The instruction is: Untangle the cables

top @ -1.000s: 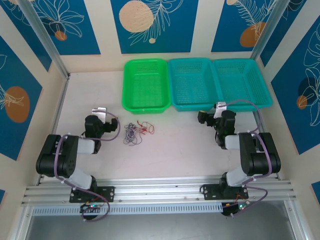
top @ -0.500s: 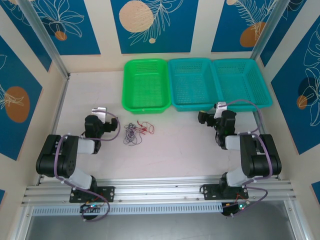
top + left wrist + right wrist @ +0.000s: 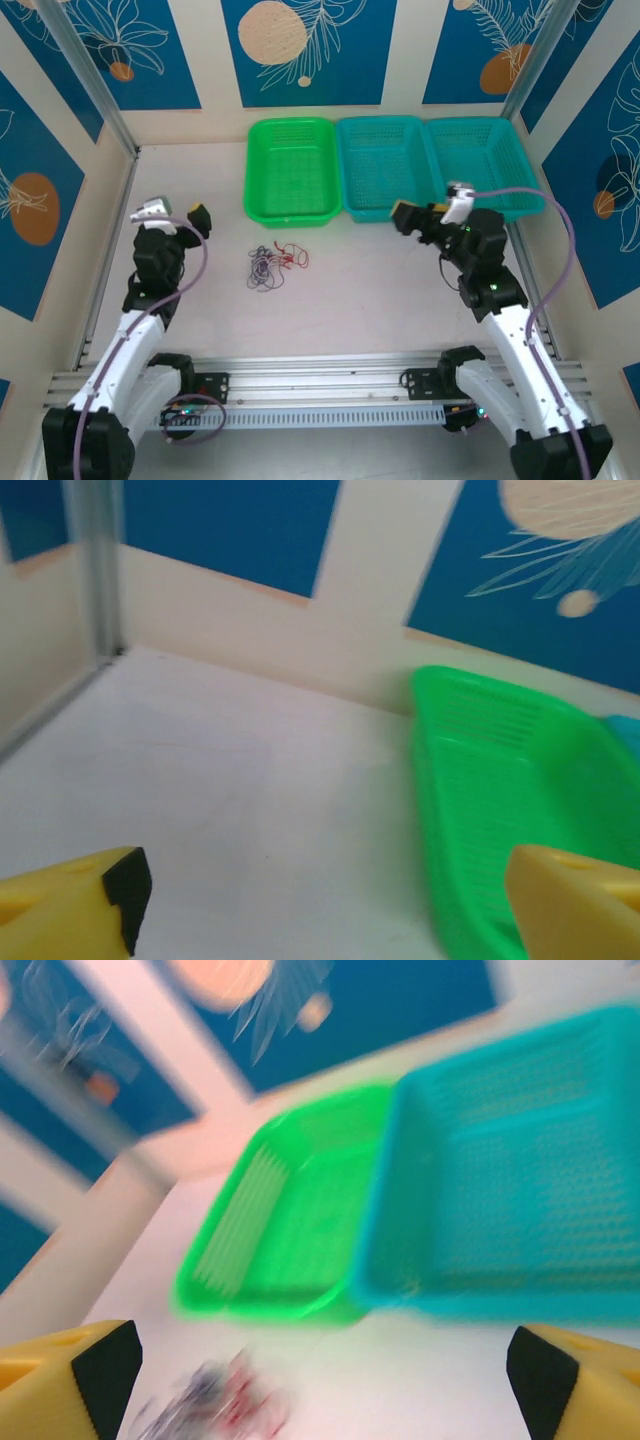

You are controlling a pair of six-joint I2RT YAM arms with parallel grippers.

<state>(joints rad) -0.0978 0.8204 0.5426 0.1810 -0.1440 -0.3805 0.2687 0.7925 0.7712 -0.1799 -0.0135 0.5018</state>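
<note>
The cables (image 3: pixel 271 265) lie in one small tangle of red, dark and pale thin wires on the white table (image 3: pixel 360 290), just in front of the green basket. In the right wrist view the cables (image 3: pixel 215 1410) are a blurred clump at the lower left. My left gripper (image 3: pixel 175 215) hovers to the left of the tangle, apart from it. It is open, and its yellow fingers (image 3: pixel 70 910) stand wide with nothing between them. My right gripper (image 3: pixel 430 205) is raised on the right, near the teal baskets. It is also open and empty, its fingers (image 3: pixel 75 1375) far apart.
Three baskets stand in a row at the back: a green basket (image 3: pixel 291 170), a teal basket (image 3: pixel 385 165) and a second teal basket (image 3: pixel 480 160). Walls close in the table on three sides. The arm rail (image 3: pixel 320 375) runs along the near edge.
Both arms have unfolded and risen from their low, tucked pose. The left gripper has swung left and up, the right gripper up toward the baskets. The tangle has not moved.
</note>
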